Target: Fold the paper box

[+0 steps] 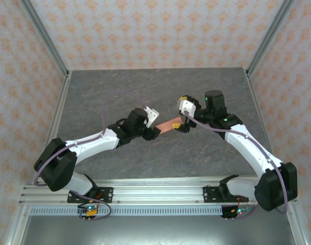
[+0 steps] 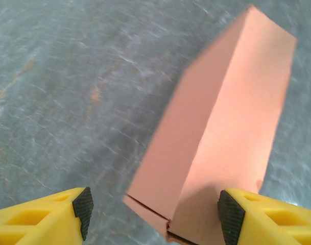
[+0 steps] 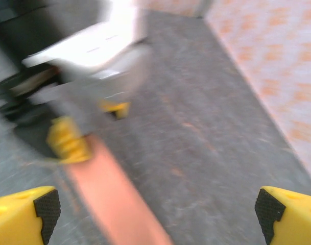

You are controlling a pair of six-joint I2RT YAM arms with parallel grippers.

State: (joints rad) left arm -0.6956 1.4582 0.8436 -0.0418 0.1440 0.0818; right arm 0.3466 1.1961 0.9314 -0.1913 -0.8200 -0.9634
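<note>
The paper box (image 1: 167, 125) is a salmon-orange flat rectangular box at mid-table, lying between the two grippers. My left gripper (image 1: 155, 132) stands open around its near end (image 2: 232, 127). The right fingertip (image 2: 231, 217) is against the box's broad face, while the left fingertip (image 2: 84, 208) is clear of its edge, with grey table showing in the gap. A slit shows at the box's near corner. My right gripper (image 3: 156, 209) is wide open. The blurred box (image 3: 114, 199) runs between its fingers near the left one, touching neither.
The grey stone-patterned table (image 1: 119, 92) is walled by patterned panels (image 1: 22, 76) with metal corner posts (image 1: 45, 35). The left arm's white wrist (image 3: 94, 51) looms close in front of the right wrist camera. An aluminium rail (image 1: 155, 191) runs along the near edge.
</note>
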